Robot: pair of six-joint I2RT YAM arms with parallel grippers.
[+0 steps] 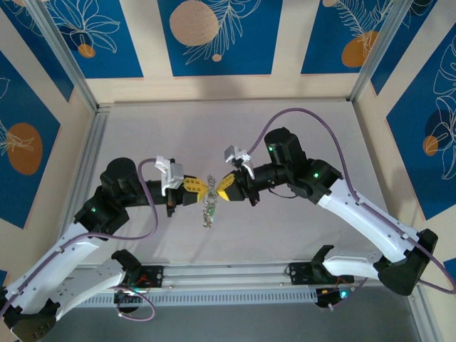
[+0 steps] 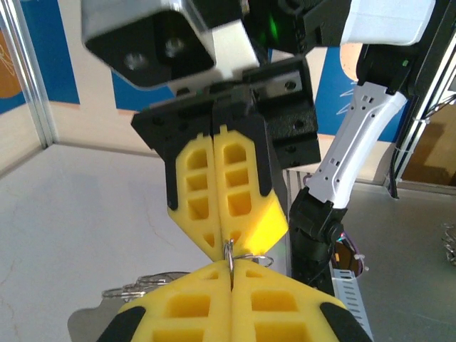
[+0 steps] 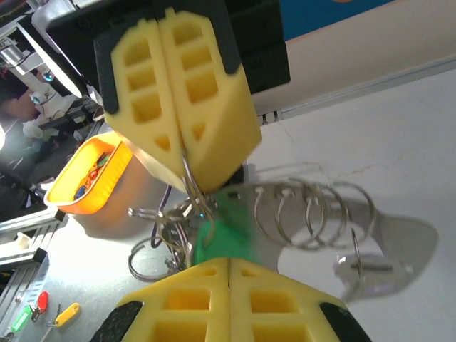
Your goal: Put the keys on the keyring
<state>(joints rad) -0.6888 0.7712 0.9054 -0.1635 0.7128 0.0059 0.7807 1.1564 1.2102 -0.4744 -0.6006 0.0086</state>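
Tightly closed: left gripper [image 2: 232, 278], right gripper [image 2: 225, 235] pinch thin silvery wire keyring [image 2: 251, 258]; keys [image 1: 208, 214] dangle.

The keys [image 1: 208, 211] are too small to count, their green tag [image 3: 222, 239] blurred.

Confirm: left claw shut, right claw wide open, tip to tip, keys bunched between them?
Wrong on the right claw: it is shut too, as the right wrist view shows. Left claw shut, tip to tip, keys bunched between them.

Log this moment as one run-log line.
left hand: shut on keyring | right hand: shut, green key at tips | keys: dangling between hands
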